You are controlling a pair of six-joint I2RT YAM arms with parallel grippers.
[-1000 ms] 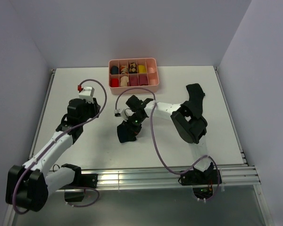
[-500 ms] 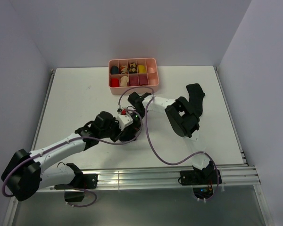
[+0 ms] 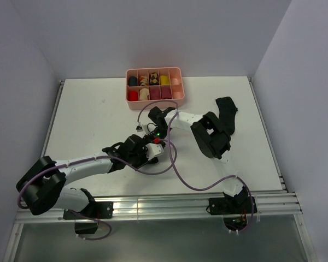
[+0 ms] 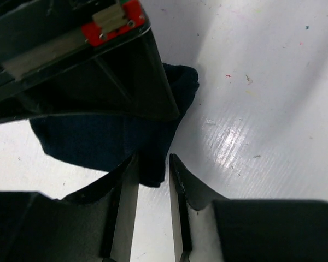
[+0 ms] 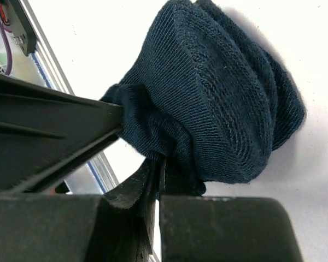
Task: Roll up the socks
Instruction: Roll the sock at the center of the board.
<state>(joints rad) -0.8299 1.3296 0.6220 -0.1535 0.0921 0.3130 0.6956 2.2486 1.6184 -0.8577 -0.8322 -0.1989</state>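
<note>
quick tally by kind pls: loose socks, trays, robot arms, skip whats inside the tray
dark socks: 2
pink tray: 1
robot arms: 2
total: 5

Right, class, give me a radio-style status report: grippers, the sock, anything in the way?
Right gripper shut on the bunched black sock. Left gripper open, jaws straddling the sock's edge. Nothing blocking; pink tray stands apart.

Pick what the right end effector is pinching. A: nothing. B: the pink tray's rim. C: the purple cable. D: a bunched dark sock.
D: in the right wrist view, the right end effector is closed on a fold of the dark sock.
</note>
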